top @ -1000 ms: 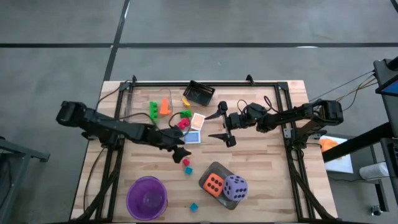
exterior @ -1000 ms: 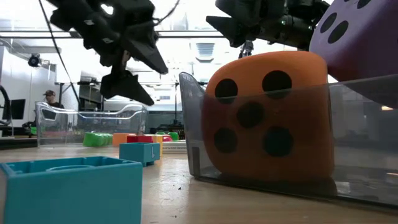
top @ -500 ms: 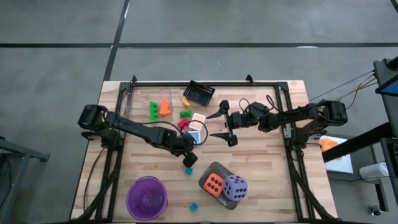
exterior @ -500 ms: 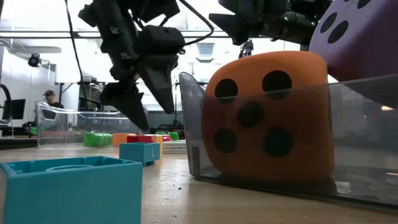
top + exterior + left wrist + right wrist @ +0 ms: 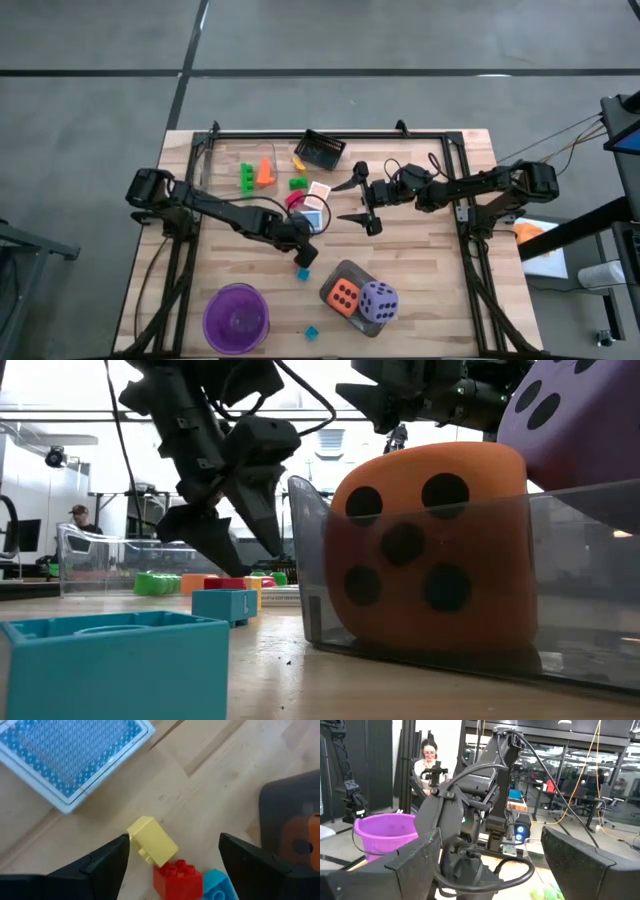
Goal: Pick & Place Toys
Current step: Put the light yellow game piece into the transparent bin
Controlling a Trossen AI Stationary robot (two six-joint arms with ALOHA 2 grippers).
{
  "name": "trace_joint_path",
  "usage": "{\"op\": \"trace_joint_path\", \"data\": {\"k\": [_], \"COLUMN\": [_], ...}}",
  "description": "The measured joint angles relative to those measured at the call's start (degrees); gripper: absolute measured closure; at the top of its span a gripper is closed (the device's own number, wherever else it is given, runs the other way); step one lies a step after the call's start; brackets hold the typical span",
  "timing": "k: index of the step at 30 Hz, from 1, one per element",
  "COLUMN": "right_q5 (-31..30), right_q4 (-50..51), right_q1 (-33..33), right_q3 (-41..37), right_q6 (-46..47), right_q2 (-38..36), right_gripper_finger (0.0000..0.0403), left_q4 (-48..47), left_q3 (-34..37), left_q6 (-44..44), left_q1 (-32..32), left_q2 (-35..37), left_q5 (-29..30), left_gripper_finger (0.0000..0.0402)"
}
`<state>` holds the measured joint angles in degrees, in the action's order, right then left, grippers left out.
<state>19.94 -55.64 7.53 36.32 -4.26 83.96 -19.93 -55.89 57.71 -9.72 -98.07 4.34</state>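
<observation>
- Left end effector [image 5: 172, 855] is being held open over the yellow block [image 5: 151, 841] lying on the worktop [image 5: 215, 780], beside a red block [image 5: 177, 879].
- Being light, rigid and smooth, it is probably best pinched across its flat sides.
- Right end effector [image 5: 361, 200] is waiting open, mid-worktop.

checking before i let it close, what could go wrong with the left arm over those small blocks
The open left pincer straddles a yellow block, a red block and a blue block packed tight together. Closing may grab two at once or flick one away. The blue-backed card lies close by and could get nudged.
</observation>
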Motion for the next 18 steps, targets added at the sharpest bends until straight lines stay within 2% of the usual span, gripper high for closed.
{"op": "trace_joint_path", "data": {"k": [13,18], "right_q5": [-0.44,-0.44], "right_q4": [0.0,0.02], "right_q1": [0.0,0.0], "right_q3": [0.0,0.0], "right_q6": [-0.25,-0.25], "right_q2": [0.0,0.0], "right_gripper_finger": [0.0064,0.0064], "left_q4": [0.65,0.88], "left_q3": [3.1,3.1], "left_q6": [0.86,0.83], "left_q1": [0.04,0.04], "left_q2": [0.03,-2.4], "left_q5": [0.63,1.02], "left_gripper_finger": [0.01,0.01]}}
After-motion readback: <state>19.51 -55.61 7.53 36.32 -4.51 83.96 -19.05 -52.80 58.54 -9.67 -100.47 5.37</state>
